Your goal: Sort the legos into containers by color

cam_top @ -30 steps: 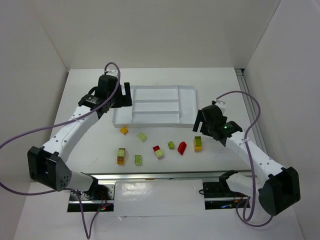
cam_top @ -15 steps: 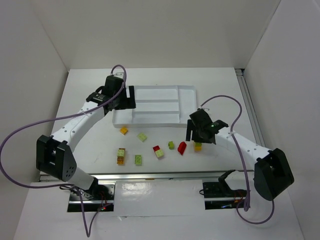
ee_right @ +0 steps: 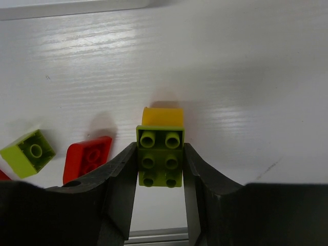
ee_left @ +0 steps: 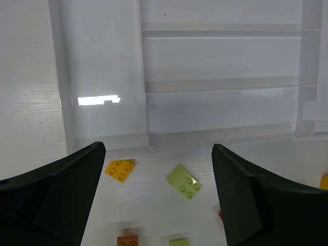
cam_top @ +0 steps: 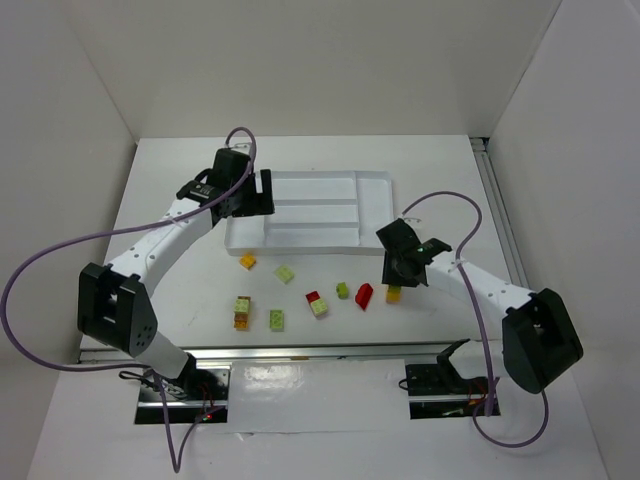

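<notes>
A light green brick stacked on a yellow one [ee_right: 160, 154] rests on the table, and my right gripper [ee_right: 160, 151] is shut on its sides; from above, the yellow part [cam_top: 394, 294] peeks out below that gripper [cam_top: 398, 272]. Just left of it lie a red brick [ee_right: 87, 158] and a small green brick [ee_right: 28, 151]. My left gripper [ee_left: 159, 147] hangs open over the near left edge of the white tray [ee_left: 215, 56], holding nothing. Below it lie a yellow brick [ee_left: 120, 170] and a light green brick [ee_left: 184, 181].
More legos lie in a loose row in front of the tray [cam_top: 375, 210]: a red-and-green stack [cam_top: 317, 303], an orange-and-green stack [cam_top: 241, 311] and a green brick [cam_top: 276, 319]. The metal rail [cam_top: 320, 350] marks the near table edge.
My right gripper has moved left and down over the green-and-yellow stack and shut on it. The left gripper shifted slightly right over the tray's end and stays open.
</notes>
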Motion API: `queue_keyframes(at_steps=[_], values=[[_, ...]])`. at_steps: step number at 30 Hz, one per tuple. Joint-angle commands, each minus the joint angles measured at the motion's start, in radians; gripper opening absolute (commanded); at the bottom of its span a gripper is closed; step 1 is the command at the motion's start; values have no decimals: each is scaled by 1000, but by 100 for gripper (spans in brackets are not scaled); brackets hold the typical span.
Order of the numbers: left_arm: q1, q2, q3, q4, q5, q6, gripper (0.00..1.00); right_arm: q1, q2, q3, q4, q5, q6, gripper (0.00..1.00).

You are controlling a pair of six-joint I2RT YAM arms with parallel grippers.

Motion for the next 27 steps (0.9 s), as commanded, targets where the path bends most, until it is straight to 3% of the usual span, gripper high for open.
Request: queue_keyframes(at_steps=[1,2,6,9,16,22,27], values=[[-4,9,38,15,20,-11,96,19,-43,49,-39,34,16,27],[-4,10,38,15,29,-11,96,19,-44,64,-39,34,16,20],[-4,10,61,24,167,11,100,19,-100,149,-51,2,-14,17],[-4,-12,112,33,332,61,100,10,-178,209,77,-306,-158,17],[-4,-114,94,145,743,186,100,-23,-153,318,338,-723,-246,17],[53,-138,37,252,1145,173,100,-23,-142,331,545,-886,-191,17],[90,-161,-41,332,1278,163,100,-23,-133,321,654,-964,-127,16]])
